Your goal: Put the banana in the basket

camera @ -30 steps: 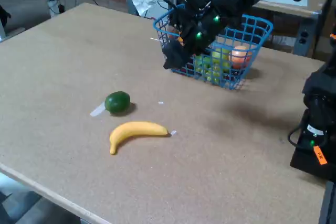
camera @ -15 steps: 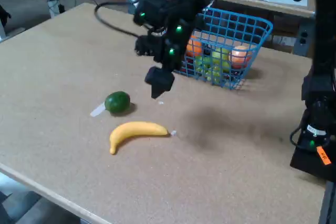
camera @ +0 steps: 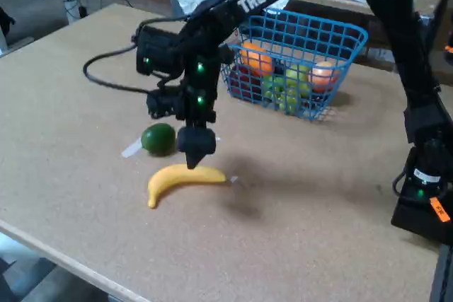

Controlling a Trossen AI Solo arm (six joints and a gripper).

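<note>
Lying on the brown table (camera: 318, 203), the banana (camera: 181, 177) is a smooth, evenly yellow curve with a plastic sheen, no spots or bruising visible. Its stem end points down toward the lower left in the fixed view, and its other end reaches right, just beside a small pale scrap on the board. It sits flat, concave side facing the near table edge.

Directly above the banana's middle hangs the gripper (camera: 195, 155), a black claw pointing down, its tip clear above the fruit, not touching it. Whether the claw is spread or closed cannot be told, since from this angle the fingers merge into one dark shape. Green lights glow on the wrist housing, and a black cable loops off to the left.

A round green lime (camera: 158, 138) rests just up and left of the banana, apart from it, near the claw.

The basket (camera: 340, 37), blue wire mesh, stands well apart at the far side of the table, with orange, green and reddish fruit inside.
</note>
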